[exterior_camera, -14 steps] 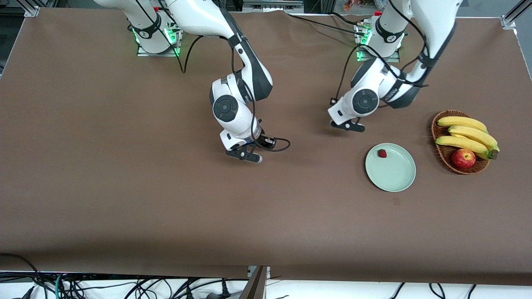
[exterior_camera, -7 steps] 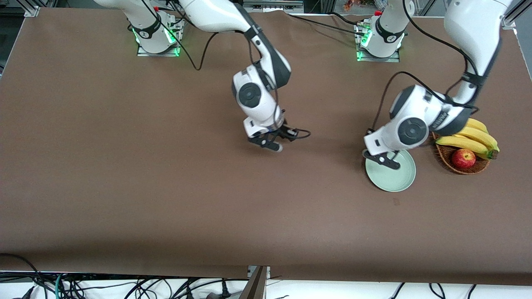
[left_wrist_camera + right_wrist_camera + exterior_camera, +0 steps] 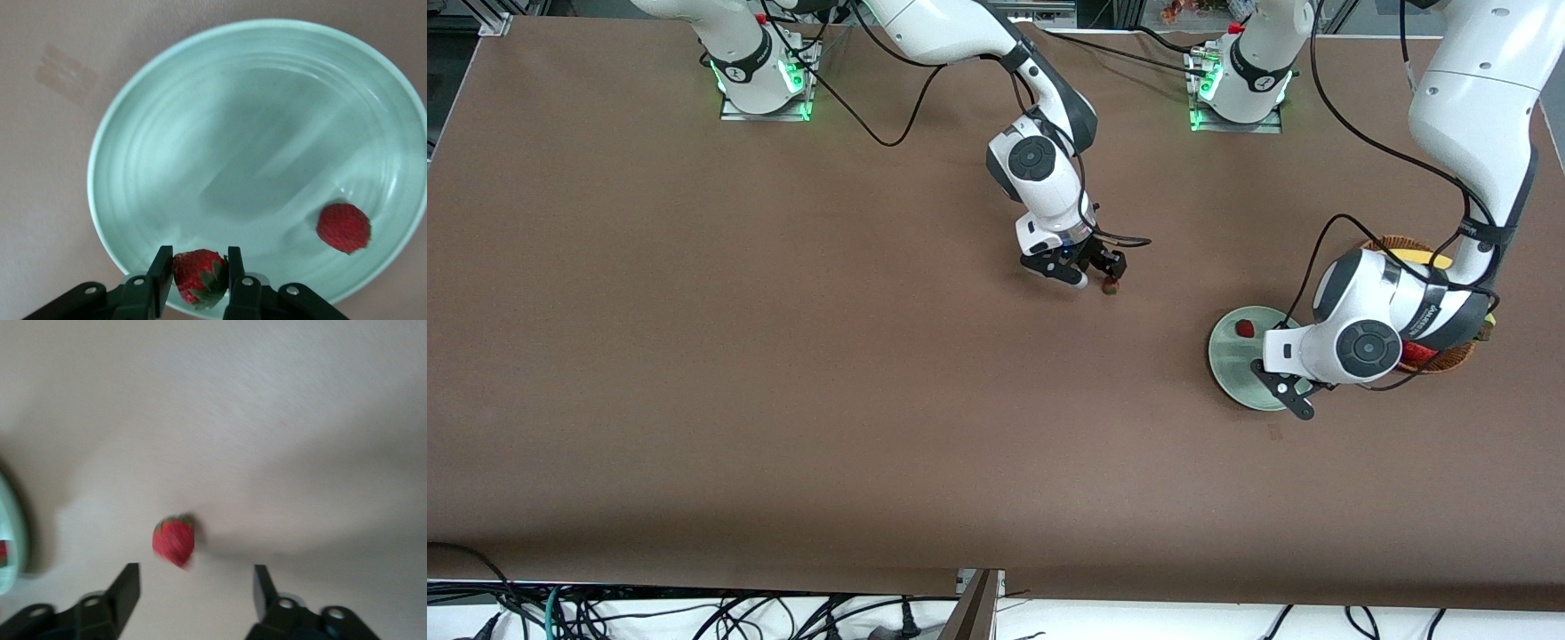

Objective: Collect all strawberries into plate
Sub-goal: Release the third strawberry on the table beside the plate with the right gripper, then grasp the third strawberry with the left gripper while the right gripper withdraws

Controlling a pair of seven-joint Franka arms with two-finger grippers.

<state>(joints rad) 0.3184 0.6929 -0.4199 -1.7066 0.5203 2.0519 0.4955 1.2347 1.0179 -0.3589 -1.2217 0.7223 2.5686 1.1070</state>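
Observation:
The mint-green plate (image 3: 1230,360) lies toward the left arm's end of the table. One strawberry (image 3: 1243,328) lies in it, also in the left wrist view (image 3: 343,228). My left gripper (image 3: 1288,396) is over the plate's rim nearest the basket and shut on a second strawberry (image 3: 198,275); the plate (image 3: 233,133) fills the left wrist view under this gripper (image 3: 197,257). A third strawberry (image 3: 1110,285) lies on the table near the middle. My right gripper (image 3: 1069,274) hangs open just beside it; in the right wrist view the berry (image 3: 174,541) lies just ahead of the open gripper (image 3: 195,577).
A brown wicker basket (image 3: 1396,242) with bananas (image 3: 1416,259) and a red apple (image 3: 1416,354) stands beside the plate, mostly hidden by the left arm. The plate's edge (image 3: 10,533) shows in the right wrist view. Cables hang at the table's near edge.
The right arm has swung toward the left arm's end, and its gripper now hangs by the table strawberry. The left gripper has moved from beyond the plate to its rim nearest the basket.

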